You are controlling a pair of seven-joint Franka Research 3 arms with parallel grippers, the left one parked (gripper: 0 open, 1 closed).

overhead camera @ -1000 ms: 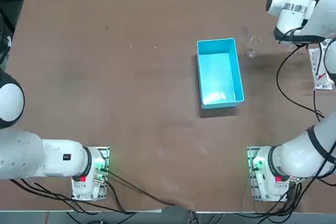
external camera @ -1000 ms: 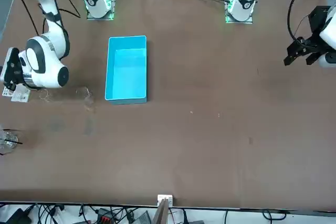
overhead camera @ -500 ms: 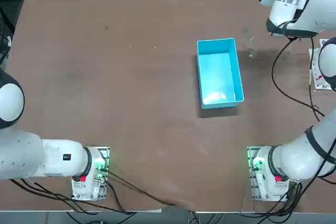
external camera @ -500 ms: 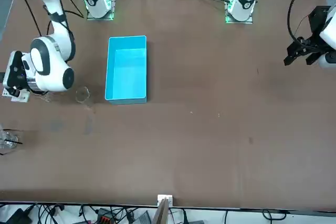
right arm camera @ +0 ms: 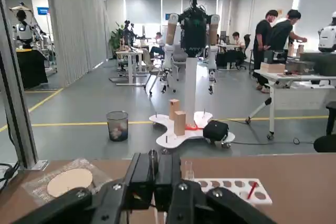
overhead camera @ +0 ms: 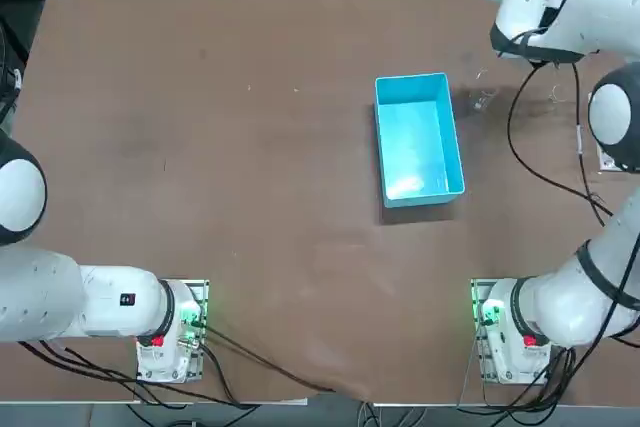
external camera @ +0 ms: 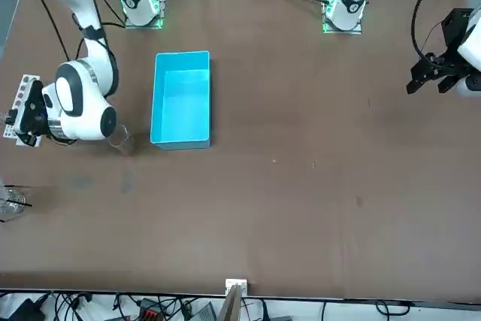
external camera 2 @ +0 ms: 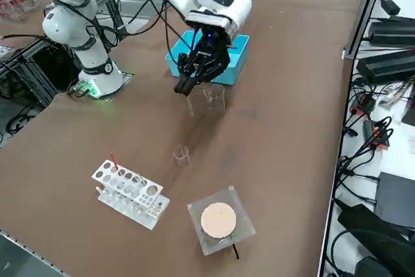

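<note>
Clear glass beaker [external camera 2: 214,99], cylindrical, stands just beside the right tool [external camera 2: 184,89], closed seemingly on a thin rod [external camera 2: 190,106].

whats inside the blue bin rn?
Nothing shows inside the blue bin: only its bare blue floor in the top view. From overhead, none of that floor is covered. The right gripper, shut, hangs outside it beside a clear beaker.

the brown counter [overhead camera: 230,177] carries an open blue bin [overhead camera: 418,139], with a clear glass beaker [external camera 2: 214,98] upright just beside it. toward the robot's right edge stand a small glass vial [external camera 2: 181,155], a white test-tube rack [external camera 2: 130,196] and a square wire gauze with a tan disc [external camera 2: 218,219] at its centre.
</note>
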